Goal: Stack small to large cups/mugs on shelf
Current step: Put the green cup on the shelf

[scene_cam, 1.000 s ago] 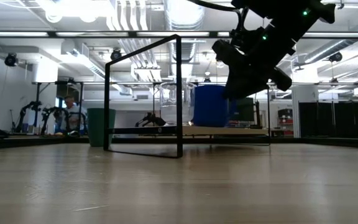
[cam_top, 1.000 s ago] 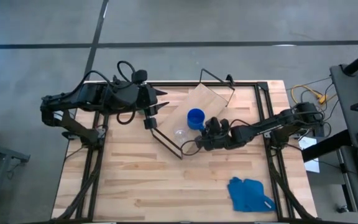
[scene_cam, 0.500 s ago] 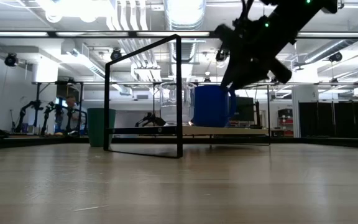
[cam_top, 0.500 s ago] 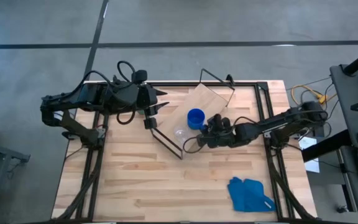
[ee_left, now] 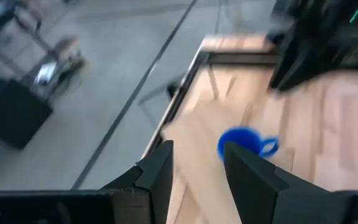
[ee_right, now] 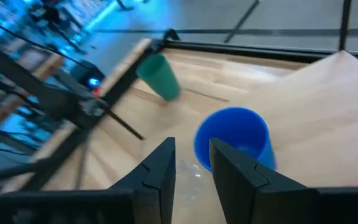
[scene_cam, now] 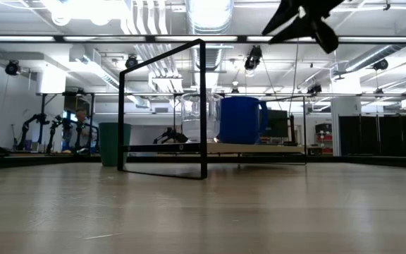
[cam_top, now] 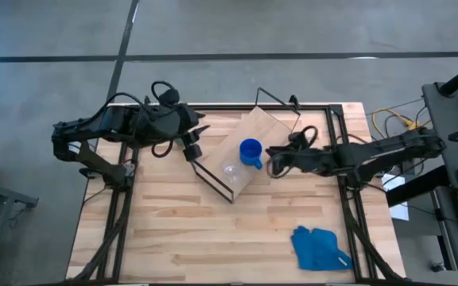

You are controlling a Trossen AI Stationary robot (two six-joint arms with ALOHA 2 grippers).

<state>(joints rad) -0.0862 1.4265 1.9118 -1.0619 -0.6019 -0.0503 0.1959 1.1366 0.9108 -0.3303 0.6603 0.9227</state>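
Observation:
The bright blue mug [cam_top: 250, 152] stands upright on the light-wood shelf board [cam_top: 262, 127], its handle toward the table's right. The clear glass cup [cam_top: 230, 169] stands on the board beside it. The dark green cup [ee_right: 160, 76] stands on the tabletop past the shelf's left end; it also shows in the low view [scene_cam: 114, 144]. My right gripper [cam_top: 273, 160] is open and empty, right of the mug and high above it in the low view [scene_cam: 302, 17]. My left gripper [ee_left: 197, 168] is open and empty at the shelf's left end.
Black wire frames [scene_cam: 162, 106] stand at both ends of the shelf. A crumpled blue cloth [cam_top: 320, 248] lies near the table's front right corner. Bare tabletop [cam_top: 173, 230] stretches in front of the shelf.
My right gripper has risen and drawn back from the blue mug toward the table's right edge. The mug and the glass cup stay where they were on the board. My left gripper has turned a little at the shelf's left end.

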